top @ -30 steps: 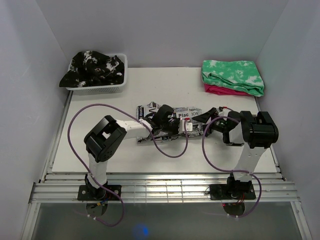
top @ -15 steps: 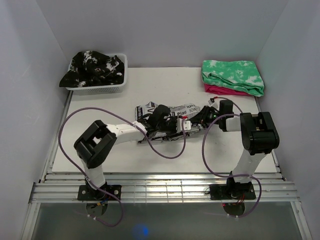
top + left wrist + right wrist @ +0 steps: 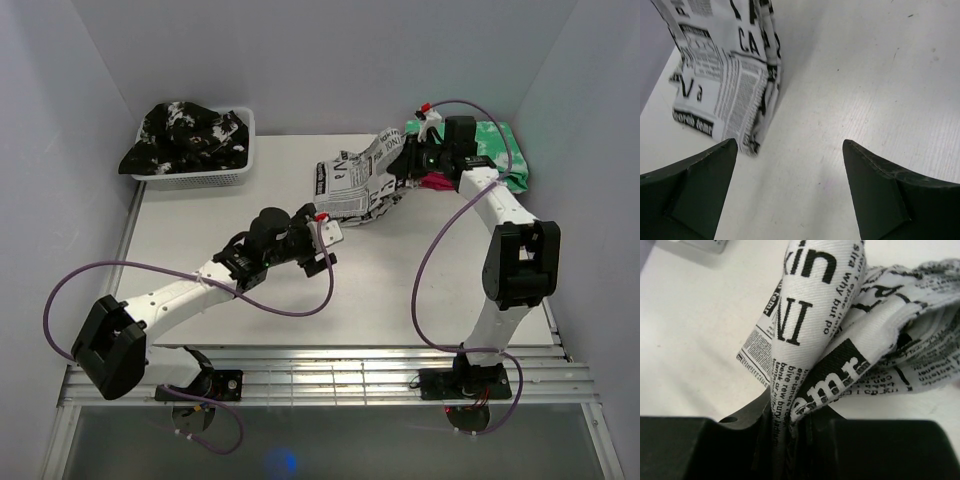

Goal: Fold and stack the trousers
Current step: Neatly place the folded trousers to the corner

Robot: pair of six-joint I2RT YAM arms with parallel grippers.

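The trousers, white cloth with black newspaper print, hang bunched in the air over the back middle of the table. My right gripper is shut on their upper end, just left of the green-and-white cloth. In the right wrist view the printed cloth is pinched between the black jaws of the right gripper. My left gripper stands open in front of the cloth's lower end, holding nothing. The left wrist view shows bare table between the jaws of the left gripper, with the trousers hanging ahead to the left.
A white basket at the back left holds a black garment with white splotches. A folded green-and-white cloth lies on a pink one at the back right. Purple cables loop beside both arms.
The right gripper shut on the trousers and carried them up and back. The left gripper opened, let go of the cloth and swung up over the table.
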